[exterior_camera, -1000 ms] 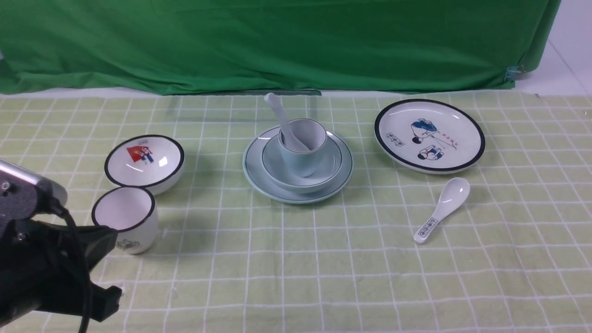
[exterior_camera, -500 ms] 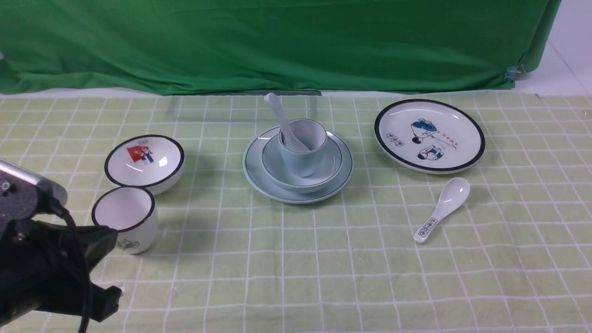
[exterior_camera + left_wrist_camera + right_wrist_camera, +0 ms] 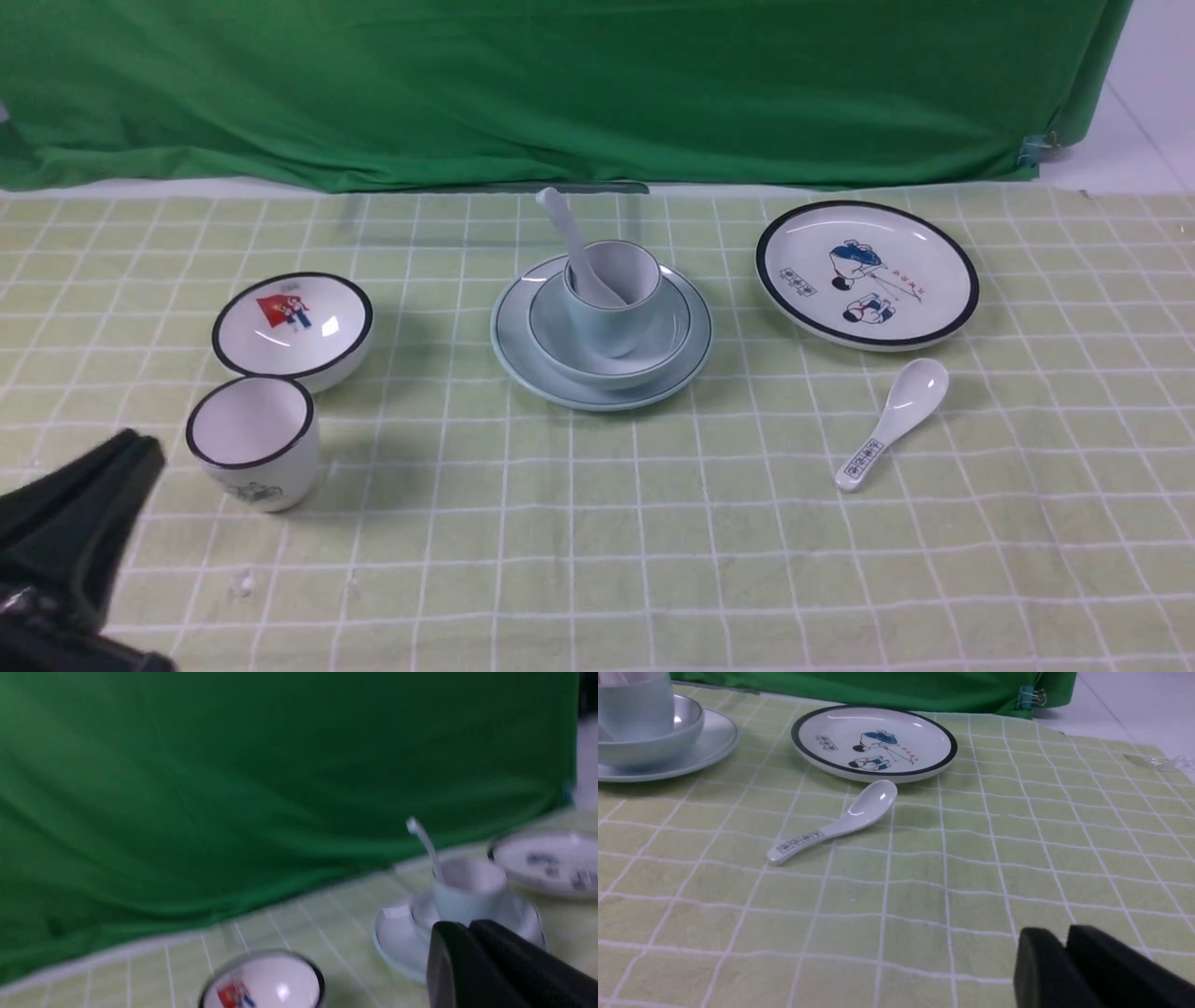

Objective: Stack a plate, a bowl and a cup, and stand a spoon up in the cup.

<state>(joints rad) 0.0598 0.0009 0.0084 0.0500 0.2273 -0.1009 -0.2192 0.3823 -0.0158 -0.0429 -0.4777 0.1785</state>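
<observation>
The pale blue-green plate (image 3: 523,341) lies at the table's middle with the matching bowl (image 3: 672,322) on it and the cup (image 3: 611,308) in the bowl. The plain white spoon (image 3: 560,219) stands in the cup, handle leaning back left. The stack also shows in the left wrist view: plate (image 3: 397,938), cup (image 3: 467,891), spoon (image 3: 423,844). My left gripper (image 3: 135,448) (image 3: 467,926) is shut and empty at the near left, beside the black-rimmed cup. My right gripper (image 3: 1064,935) is part open and empty, low over the cloth; it is out of the front view.
A white black-rimmed bowl with a red picture (image 3: 291,325) and a white black-rimmed cup (image 3: 252,443) stand at the left. A cartoon plate (image 3: 866,273) and a spoon with printed marks (image 3: 892,420) lie at the right. A green curtain (image 3: 560,84) hangs behind.
My left arm has turned and drawn back toward the near left corner; its wrist and cable have left the front view, only the shut fingers show. The stack has not moved.
</observation>
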